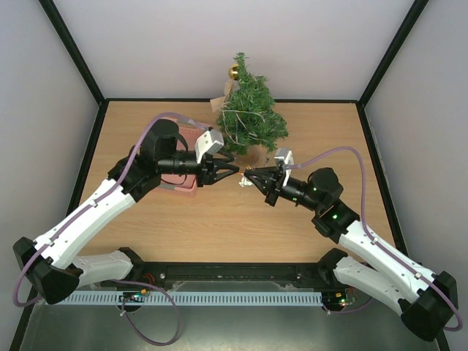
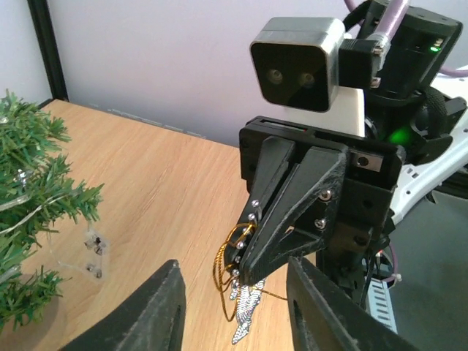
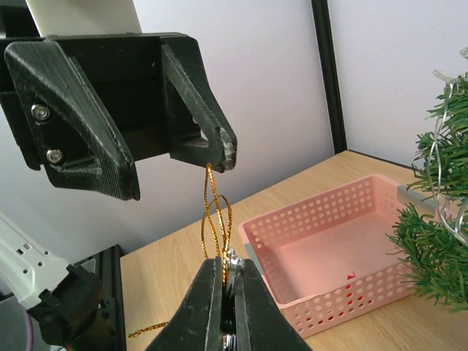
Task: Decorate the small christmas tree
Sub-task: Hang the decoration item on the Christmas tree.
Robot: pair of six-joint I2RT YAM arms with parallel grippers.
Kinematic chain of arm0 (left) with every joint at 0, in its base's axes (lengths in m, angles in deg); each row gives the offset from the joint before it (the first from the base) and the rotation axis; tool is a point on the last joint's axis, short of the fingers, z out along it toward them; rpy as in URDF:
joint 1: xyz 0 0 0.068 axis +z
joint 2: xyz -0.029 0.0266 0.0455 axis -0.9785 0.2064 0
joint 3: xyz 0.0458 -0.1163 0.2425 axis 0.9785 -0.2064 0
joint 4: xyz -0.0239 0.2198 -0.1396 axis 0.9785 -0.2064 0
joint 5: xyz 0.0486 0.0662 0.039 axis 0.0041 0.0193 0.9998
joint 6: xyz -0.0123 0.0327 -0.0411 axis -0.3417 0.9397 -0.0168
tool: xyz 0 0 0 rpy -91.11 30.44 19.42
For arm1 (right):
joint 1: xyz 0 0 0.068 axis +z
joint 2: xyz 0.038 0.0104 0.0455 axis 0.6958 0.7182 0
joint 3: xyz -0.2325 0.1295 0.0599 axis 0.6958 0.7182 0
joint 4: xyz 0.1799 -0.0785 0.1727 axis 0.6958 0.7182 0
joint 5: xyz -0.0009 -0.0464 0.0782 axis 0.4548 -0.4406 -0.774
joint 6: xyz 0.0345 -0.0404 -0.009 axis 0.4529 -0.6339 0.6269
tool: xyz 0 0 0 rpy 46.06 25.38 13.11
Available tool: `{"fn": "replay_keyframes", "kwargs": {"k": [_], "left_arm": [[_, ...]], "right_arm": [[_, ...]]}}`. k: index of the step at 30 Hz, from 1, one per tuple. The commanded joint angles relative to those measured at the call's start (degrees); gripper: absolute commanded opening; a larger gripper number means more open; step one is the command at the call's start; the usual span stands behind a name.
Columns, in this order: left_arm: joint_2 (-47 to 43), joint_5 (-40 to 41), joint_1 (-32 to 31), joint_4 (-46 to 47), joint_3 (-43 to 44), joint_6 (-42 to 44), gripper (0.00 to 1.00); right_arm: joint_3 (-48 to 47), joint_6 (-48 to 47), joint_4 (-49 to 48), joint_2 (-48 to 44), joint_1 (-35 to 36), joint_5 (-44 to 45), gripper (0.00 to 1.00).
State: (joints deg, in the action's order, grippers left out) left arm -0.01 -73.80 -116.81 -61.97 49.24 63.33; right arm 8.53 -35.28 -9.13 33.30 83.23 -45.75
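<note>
R fingers [image 3: 228, 292], nearest the lens in the right wrist view: closed on the silver cap of a hanging ornament [image 2: 245, 311], which sits btwn them. L fingers [image 3: 175, 170] face them tip to tip, spread wide, holding nothing.

Step in hand, as judged: passing over or opening the hanger so it can go on a branch. Recs:
1. Re counter [image 1: 219, 227]: do the exchange above it, well off the surface. A piece dropped flat would likely be hard to regrip.
2. Re pink basket [image 3: 322, 248]: sits under the L arm, just left of the tree. L wrist should not drag on its rim.
3. Re ornament: R to hold firm until L has a sure pinch, and release only then.
4. Re gold loop [image 3: 214, 212]: rises from R fingers up to one L fingertip; touching or not, cannot tell. L should close on the loop's top, well clear of R tips, w/ thread straight and untwisted, so the loop is open enough for a branch tip.

Location, small christmas tree [image 1: 248, 121]: upright at back centre of counter, beyond both sets of fingers, near but apart. Not btwn any fingers, and no contact seen. Left wrist view has it at the left edge; right wrist view at the right edge. It carries a gold bauble [image 1: 234, 72] near its top and a pale string [image 1: 238, 117] thru the branches.
</note>
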Motion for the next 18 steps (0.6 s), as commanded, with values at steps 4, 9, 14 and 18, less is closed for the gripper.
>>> {"fn": "replay_keyframes", "kwargs": {"k": [4,9,14,18], "left_arm": [[-0.93,4.03,-0.30,0.24,0.78,-2.13,0.54],[0.28,4.60,-0.30,2.54,-0.37,-4.83,0.55],[1.67,3.90,-0.30,4.98,-0.67,-7.25,0.54],[2.07,2.12,-0.30,8.18,-1.49,-9.45,0.53]], "right_arm": [[-1.10,1.99,-2.69,-1.56,0.32,2.47,0.02],[-0.76,2.59,-4.46,-1.77,0.32,2.57,0.02],[-0.70,2.64,-5.08,-1.61,0.28,2.30,0.02],[-0.63,2.51,-4.83,-1.57,0.28,2.66,0.02]]}}
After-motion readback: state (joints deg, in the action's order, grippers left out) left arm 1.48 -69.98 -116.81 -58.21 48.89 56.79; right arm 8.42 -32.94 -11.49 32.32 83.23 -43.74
